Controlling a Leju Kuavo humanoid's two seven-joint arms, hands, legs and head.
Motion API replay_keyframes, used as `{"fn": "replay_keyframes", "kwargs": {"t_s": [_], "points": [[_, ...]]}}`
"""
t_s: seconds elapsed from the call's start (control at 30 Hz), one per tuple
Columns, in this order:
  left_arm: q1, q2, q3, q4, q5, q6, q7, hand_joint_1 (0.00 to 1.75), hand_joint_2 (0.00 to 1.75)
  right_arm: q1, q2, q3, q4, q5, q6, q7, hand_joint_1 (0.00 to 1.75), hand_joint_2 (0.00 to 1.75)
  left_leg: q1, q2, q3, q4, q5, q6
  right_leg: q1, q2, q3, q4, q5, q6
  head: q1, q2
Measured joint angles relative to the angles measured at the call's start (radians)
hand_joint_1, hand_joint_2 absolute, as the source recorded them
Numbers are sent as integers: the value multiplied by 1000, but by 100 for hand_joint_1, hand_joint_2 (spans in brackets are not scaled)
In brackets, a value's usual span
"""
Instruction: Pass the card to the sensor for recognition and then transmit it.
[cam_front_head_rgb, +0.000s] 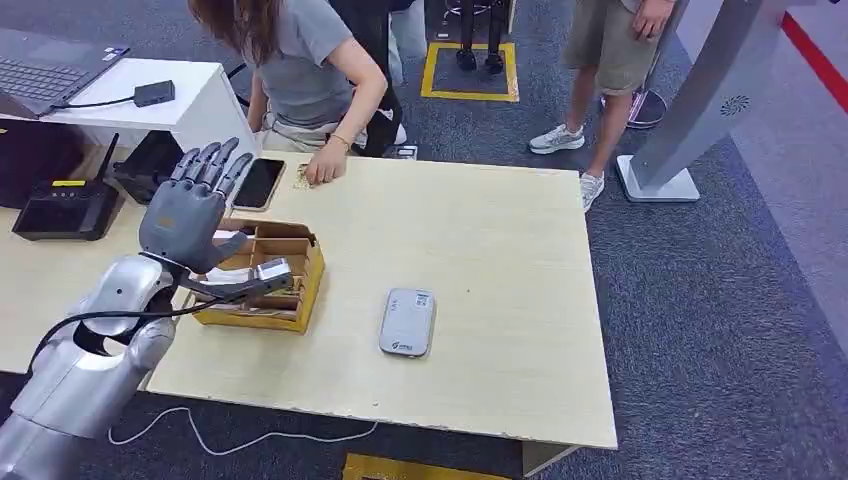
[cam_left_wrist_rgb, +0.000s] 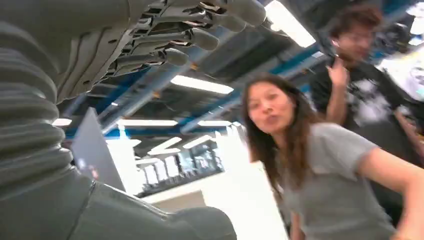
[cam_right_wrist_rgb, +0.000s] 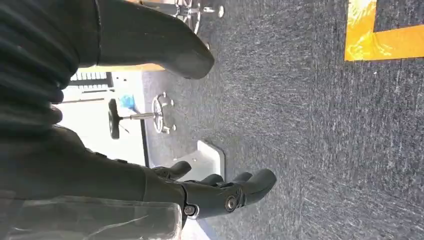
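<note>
Nearby, the empty, spread left hand (cam_front_head_rgb: 190, 205) hovers over the wooden box (cam_front_head_rgb: 300, 262), phone (cam_front_head_rgb: 259, 183) apparently behind.

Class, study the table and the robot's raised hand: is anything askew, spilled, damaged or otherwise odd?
Nothing is spilled or broken. One oddity: the left hand is raised open, holding nothing, above the wooden box, while the grey sensor lies flat on the table with no card on it.
</note>
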Motion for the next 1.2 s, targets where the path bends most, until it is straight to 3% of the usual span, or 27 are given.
{"fn": "replay_keyframes", "kwargs": {"t_s": [0.13, 0.3, 0.37, 0.47, 0.73, 0.83, 1.0, 1.2], "points": [[-23, 40, -29, -35, 77, -85, -21, 0, 175, 0, 0, -6, 0, -9, 0, 5, 0, 175, 0, 0, 0, 0, 0, 0, 0, 0, 0, 0, 0, 0, 0, 0], [-79, 106, -72, -78, 283, -261, -70, 0, 175, 0, 0, -19, 0, -18, 1, 6, 0, 175, 0, 0, 0, 0, 0, 0, 0, 0, 0, 0, 0, 0, 0, 0], [-111, 152, -97, -95, 399, -327, -90, 0, 175, 1, 0, -23, -2, -18, 3, 6, 0, 175, 0, 1, 0, 0, 0, 0, 0, 1, 0, 0, 0, 0, 0, 0], [-145, 201, -131, -113, 476, -359, -100, 0, 175, 0, 0, -25, -3, -18, 6, 6, 0, 175, 0, 1, 0, 0, 0, 0, 0, 1, 0, 0, 0, 0, 0, 0], [-173, 285, -185, -145, 569, -374, -99, 0, 175, 0, 0, -28, -7, -18, 11, 6, 0, 175, 0, 1, 0, 0, 0, 0, 0, 1, 0, 0, 0, 0, 0, 0], [-157, 334, -193, -168, 598, -341, -92, 0, 175, 0, 0, -29, -7, -17, 11, 6, 0, 175, 0, 1, 0, 0, 0, 0, 0, 2, 0, 0, 0, 0, 0, 0], [2, 384, -164, -204, 499, -190, -77, 0, 175, 2, 0, -28, -7, 6, 13, 10, 0, 175, 0, 2, 0, -1, 0, 0, 0, 2, 0, 0, -1, 0, 0, 0], [269, 393, -46, -243, 386, -110, -80, 0, 175, 8, 5, -12, -7, 66, 16, 35, 0, 175, 0, 5, 0, -1, -1, -1, 0, 5, -1, 0, -1, 0, 0, 0]]}}
